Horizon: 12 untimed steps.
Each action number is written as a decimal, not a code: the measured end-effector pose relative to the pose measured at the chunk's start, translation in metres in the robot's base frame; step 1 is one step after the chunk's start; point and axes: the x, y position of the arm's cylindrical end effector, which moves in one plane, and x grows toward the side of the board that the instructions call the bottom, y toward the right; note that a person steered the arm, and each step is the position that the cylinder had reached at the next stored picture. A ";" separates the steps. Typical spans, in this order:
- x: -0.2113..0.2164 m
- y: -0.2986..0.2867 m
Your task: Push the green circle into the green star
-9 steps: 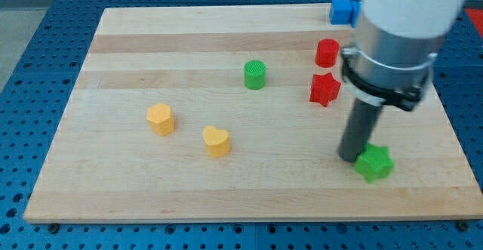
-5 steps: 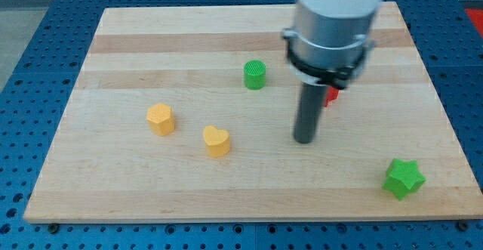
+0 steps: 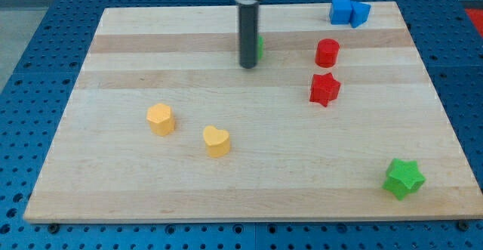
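Observation:
The green circle (image 3: pixel 259 48) sits near the top middle of the board, mostly hidden behind my rod; only a green sliver shows at the rod's right side. My tip (image 3: pixel 247 66) rests on the board right at the circle's lower left, touching or nearly touching it. The green star (image 3: pixel 403 177) lies far off at the board's bottom right corner.
A red circle (image 3: pixel 327 52) and a red star (image 3: pixel 324 89) lie right of the tip. Two blue blocks (image 3: pixel 349 12) sit at the top right edge. An orange hexagon-like block (image 3: pixel 160 118) and an orange heart (image 3: pixel 216 140) lie at the lower left.
My tip moved from beside the green star up and left across the board to the green circle. The star slid to the lower right early on. The circle now sits a little higher.

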 end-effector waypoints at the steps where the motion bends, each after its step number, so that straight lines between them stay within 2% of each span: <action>1: -0.033 -0.066; 2: -0.091 -0.056; 3: -0.102 0.007; 4: -0.065 0.031; 6: 0.051 0.051; 7: 0.092 0.055; 8: 0.086 0.052; 9: 0.080 0.026; 10: 0.101 0.025; 12: 0.156 0.128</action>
